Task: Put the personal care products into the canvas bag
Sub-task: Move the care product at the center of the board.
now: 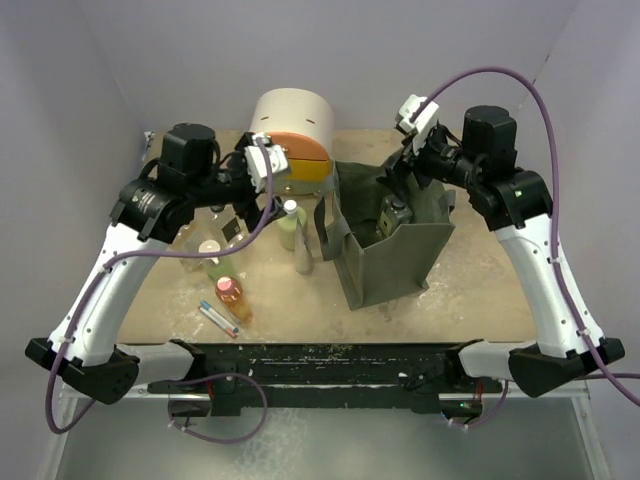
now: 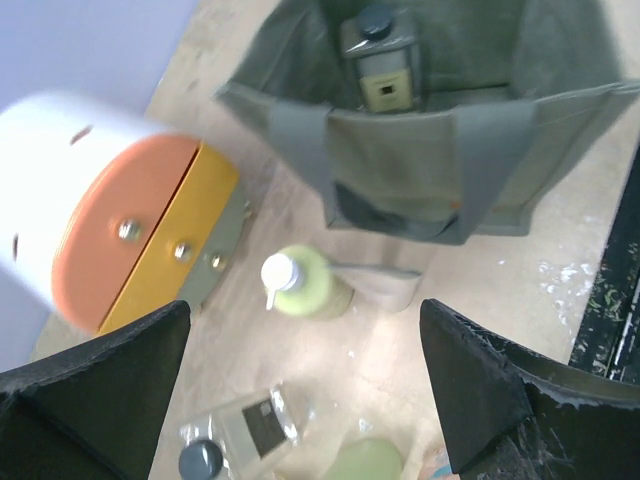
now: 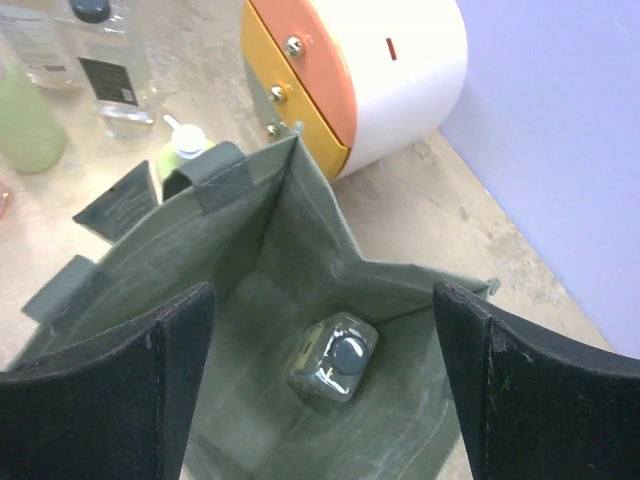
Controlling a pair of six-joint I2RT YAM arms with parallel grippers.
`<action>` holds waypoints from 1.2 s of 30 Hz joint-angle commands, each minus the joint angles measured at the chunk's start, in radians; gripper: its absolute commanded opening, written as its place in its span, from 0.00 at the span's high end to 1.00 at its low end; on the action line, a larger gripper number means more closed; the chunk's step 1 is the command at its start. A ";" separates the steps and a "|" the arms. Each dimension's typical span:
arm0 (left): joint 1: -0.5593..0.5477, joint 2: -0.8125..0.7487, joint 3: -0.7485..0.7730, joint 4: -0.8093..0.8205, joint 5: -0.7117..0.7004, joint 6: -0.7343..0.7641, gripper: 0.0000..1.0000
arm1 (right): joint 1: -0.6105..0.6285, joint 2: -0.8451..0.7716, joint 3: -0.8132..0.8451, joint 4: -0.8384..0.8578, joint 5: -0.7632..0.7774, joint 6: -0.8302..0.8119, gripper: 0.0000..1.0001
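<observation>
The olive canvas bag (image 1: 405, 250) stands open right of centre, with one clear square black-capped bottle (image 3: 335, 357) upright inside it, also seen in the left wrist view (image 2: 380, 50). My right gripper (image 3: 322, 300) is open and empty above the bag's mouth (image 1: 402, 178). My left gripper (image 2: 305, 310) is open and empty above the loose bottles (image 1: 243, 208). On the table are the pale green pump bottle (image 1: 290, 225), a slim grey tube (image 1: 303, 253), the second clear square bottle (image 2: 240, 425), a green white-capped bottle (image 1: 214, 257) and an orange pink-capped bottle (image 1: 232, 298).
The round cream, orange and yellow drawer unit (image 1: 293, 135) stands at the back, close to the bag's left rim. A thin pen-like stick (image 1: 218, 318) lies near the front left. One bag strap (image 1: 322, 215) hangs towards the pump bottle.
</observation>
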 commanded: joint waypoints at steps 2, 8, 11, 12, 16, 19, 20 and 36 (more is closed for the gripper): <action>0.164 -0.078 -0.103 0.130 -0.055 -0.118 0.01 | 0.040 -0.011 0.039 -0.037 -0.106 -0.032 0.11; 0.343 -0.134 -0.212 0.206 -0.205 -0.215 0.00 | 0.080 -0.036 0.001 -0.012 -0.095 -0.059 0.11; 0.383 -0.128 -0.236 0.187 -0.263 -0.238 0.00 | 0.079 -0.052 0.005 -0.013 -0.112 -0.061 0.11; 0.392 -0.129 -0.255 0.192 -0.276 -0.239 0.00 | 0.079 -0.054 0.008 -0.021 -0.121 -0.062 0.11; 0.411 -0.140 -0.315 0.200 -0.308 -0.228 0.01 | 0.080 -0.063 0.016 -0.058 -0.151 -0.073 0.11; 0.411 -0.098 -0.332 0.165 -0.314 -0.215 0.01 | 0.079 -0.076 0.007 -0.087 -0.151 -0.087 0.11; 0.411 -0.079 -0.335 0.159 -0.313 -0.214 0.01 | 0.079 -0.082 0.002 -0.098 -0.147 -0.096 0.11; 0.410 0.200 -0.318 0.098 -0.322 -0.116 0.11 | 0.080 -0.187 -0.104 -0.160 -0.092 -0.116 0.11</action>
